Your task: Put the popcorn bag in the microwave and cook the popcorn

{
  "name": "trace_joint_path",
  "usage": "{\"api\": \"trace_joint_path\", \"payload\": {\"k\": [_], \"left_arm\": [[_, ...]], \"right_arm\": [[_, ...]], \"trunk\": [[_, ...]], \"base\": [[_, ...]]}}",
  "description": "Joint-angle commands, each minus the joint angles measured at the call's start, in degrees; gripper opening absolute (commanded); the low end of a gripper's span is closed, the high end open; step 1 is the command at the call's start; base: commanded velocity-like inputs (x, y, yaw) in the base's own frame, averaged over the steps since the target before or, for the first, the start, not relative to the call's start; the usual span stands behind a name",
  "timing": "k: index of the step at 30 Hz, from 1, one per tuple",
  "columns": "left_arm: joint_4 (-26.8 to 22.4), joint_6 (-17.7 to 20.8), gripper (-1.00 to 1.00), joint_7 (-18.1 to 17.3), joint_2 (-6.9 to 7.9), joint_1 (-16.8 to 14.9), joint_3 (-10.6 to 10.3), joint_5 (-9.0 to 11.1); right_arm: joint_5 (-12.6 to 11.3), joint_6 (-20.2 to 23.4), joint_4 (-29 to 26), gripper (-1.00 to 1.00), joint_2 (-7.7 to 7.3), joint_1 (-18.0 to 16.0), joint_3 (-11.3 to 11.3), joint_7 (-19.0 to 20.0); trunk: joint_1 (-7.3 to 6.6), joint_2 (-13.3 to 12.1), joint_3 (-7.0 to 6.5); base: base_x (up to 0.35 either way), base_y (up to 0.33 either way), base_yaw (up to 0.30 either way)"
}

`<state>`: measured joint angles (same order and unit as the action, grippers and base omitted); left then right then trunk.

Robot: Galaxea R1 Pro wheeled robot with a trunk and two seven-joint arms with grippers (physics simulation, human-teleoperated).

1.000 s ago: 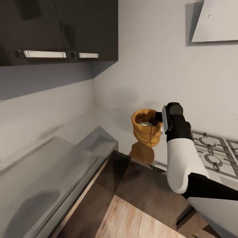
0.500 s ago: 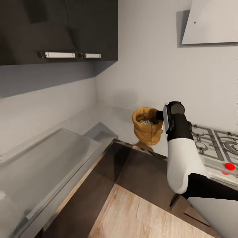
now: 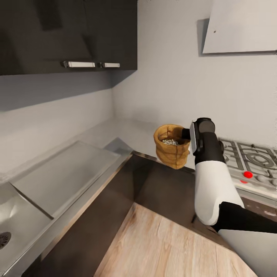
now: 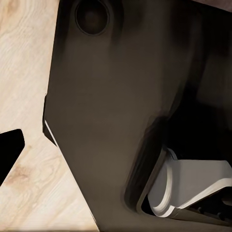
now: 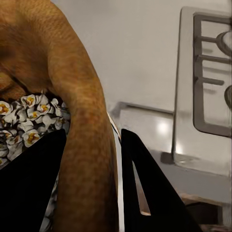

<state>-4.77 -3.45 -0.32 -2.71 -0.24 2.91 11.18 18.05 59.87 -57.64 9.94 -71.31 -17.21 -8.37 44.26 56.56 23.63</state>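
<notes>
My right gripper [image 3: 187,134] is shut on the rolled rim of the popcorn bag [image 3: 171,148], a tan crumpled sack held up in the air in front of the counter's inner corner. In the right wrist view the bag's rim [image 5: 82,121] is pinched between the two black fingers [image 5: 145,188] of the right gripper [image 5: 93,134]. Whitish popcorn [image 5: 24,116] lies inside the bag, and it also shows from above as popcorn [image 3: 168,142] in the head view. The grey countertop [image 3: 69,173] runs along the left wall. The microwave is out of view. One black finger [image 4: 10,154] of my left gripper shows over the wood floor.
A gas hob [image 3: 252,154] with a red knob [image 3: 248,174] lies right of the bag. Dark upper cabinets [image 3: 69,34] hang at the top left, a white hood [image 3: 238,27] at the top right. A sink [image 3: 7,227] is at the lower left. Dark base cabinets [image 3: 161,188] border the wood floor [image 3: 154,246].
The camera has moved: the counter and cabinets slid across the picture, and the sink and more of the hob came into view. The bag stays gripped in the same pose.
</notes>
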Motion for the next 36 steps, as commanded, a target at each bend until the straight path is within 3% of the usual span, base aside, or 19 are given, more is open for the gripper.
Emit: {"api": "trace_joint_path", "payload": {"k": [1, 20, 36], "left_arm": [[0.0, -0.2, 1.00, 0.0, -0.01, 0.0, 0.3, 0.2], [0.0, -0.2, 1.00, 0.0, -0.01, 0.0, 0.3, 0.2], [0.0, -0.2, 1.00, 0.0, 0.00, 0.0, 0.3, 0.3]], "right_arm": [[-0.2, 0.1, 0.0, -1.00, 0.06, -0.1, -0.1, -0.3], [0.8, 0.1, 0.4, -1.00, 0.06, -0.1, -0.2, -0.6], [-0.1, 0.1, -0.1, -1.00, 0.06, -0.1, 0.0, -0.4]], "trunk": [[-0.03, 0.0, 0.06], [-0.03, 0.0, 0.06], [-0.03, 0.0, 0.06]], "base": [[-0.346, 0.000, 0.000], [-0.346, 0.000, 0.000], [-0.346, 0.000, 0.000]]}}
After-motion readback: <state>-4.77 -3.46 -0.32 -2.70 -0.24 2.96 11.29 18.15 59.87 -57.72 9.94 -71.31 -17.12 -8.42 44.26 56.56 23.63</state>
